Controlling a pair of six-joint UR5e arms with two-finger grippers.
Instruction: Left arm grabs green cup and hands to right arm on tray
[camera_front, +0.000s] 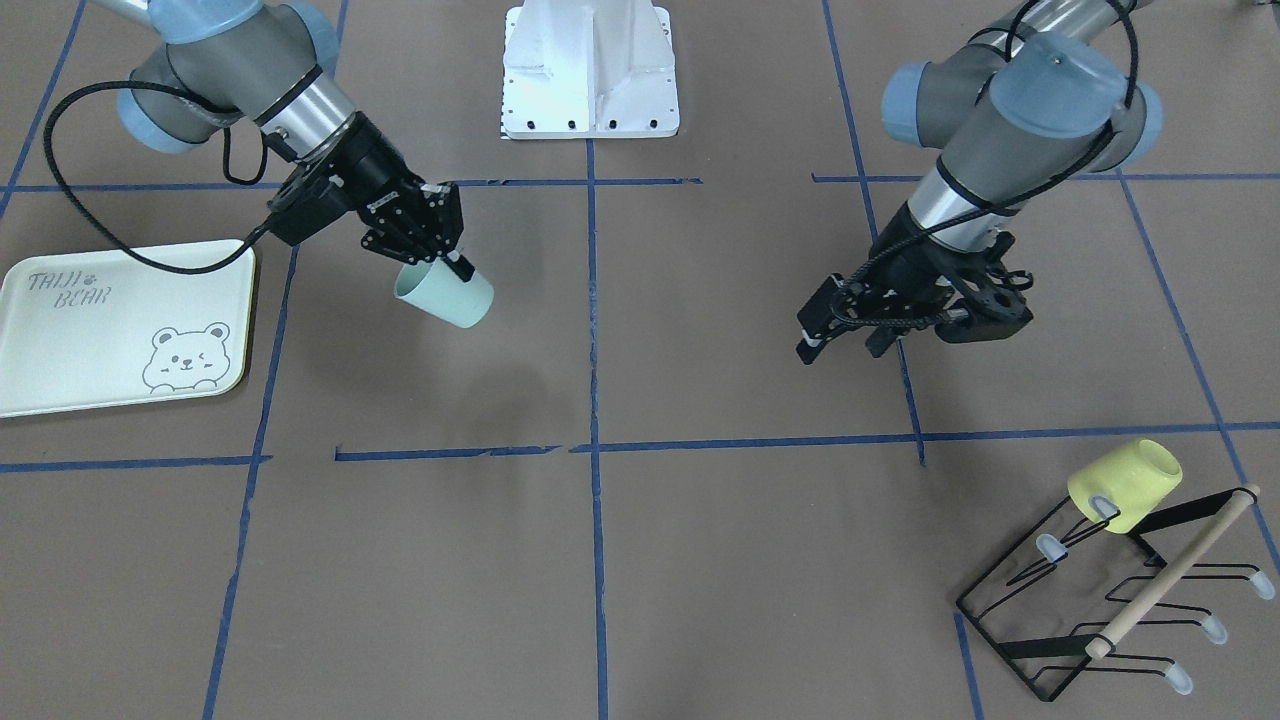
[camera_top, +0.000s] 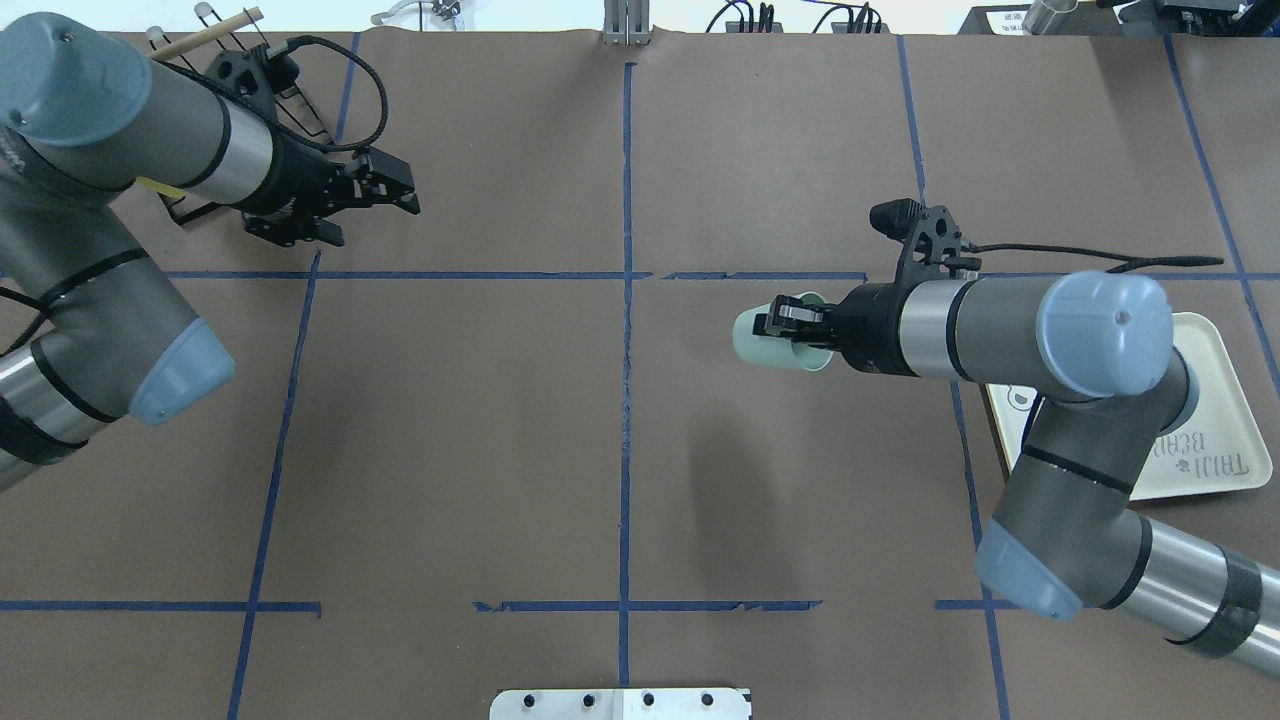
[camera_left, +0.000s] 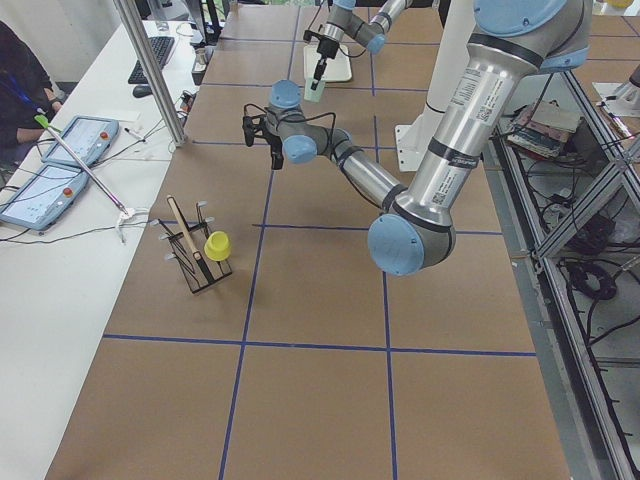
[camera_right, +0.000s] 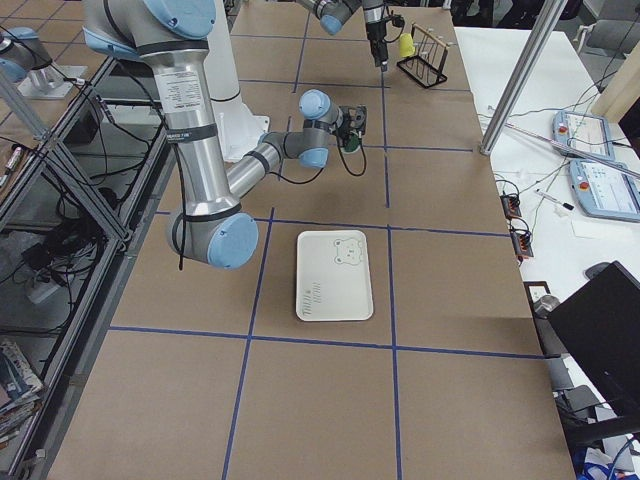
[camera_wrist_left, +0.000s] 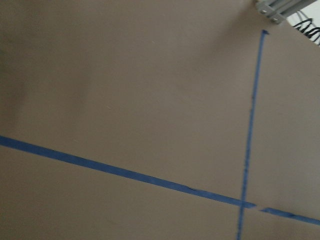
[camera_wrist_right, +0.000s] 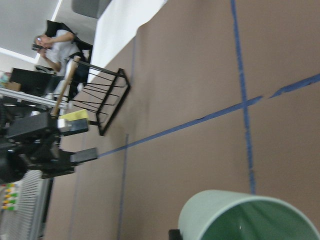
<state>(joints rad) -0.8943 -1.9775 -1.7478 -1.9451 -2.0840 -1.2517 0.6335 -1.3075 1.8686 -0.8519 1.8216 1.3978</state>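
Observation:
My right gripper (camera_front: 440, 262) is shut on the rim of the green cup (camera_front: 447, 295). It holds the cup on its side above the table, to the side of the tray (camera_front: 90, 330). The same shows in the overhead view, with the right gripper (camera_top: 790, 325), the green cup (camera_top: 765, 338) and the tray (camera_top: 1215, 420), which my right arm partly covers. The cup's open mouth fills the bottom of the right wrist view (camera_wrist_right: 250, 217). My left gripper (camera_front: 843, 348) is open and empty, far from the cup, near the rack; it also shows in the overhead view (camera_top: 410, 197).
A yellow cup (camera_front: 1125, 485) hangs on a black wire rack (camera_front: 1100, 590) with a wooden bar, at the table's corner on my left. The robot's white base (camera_front: 590, 70) stands at the table's middle edge. Blue tape lines cross the brown table. The left wrist view shows mostly paper and tape.

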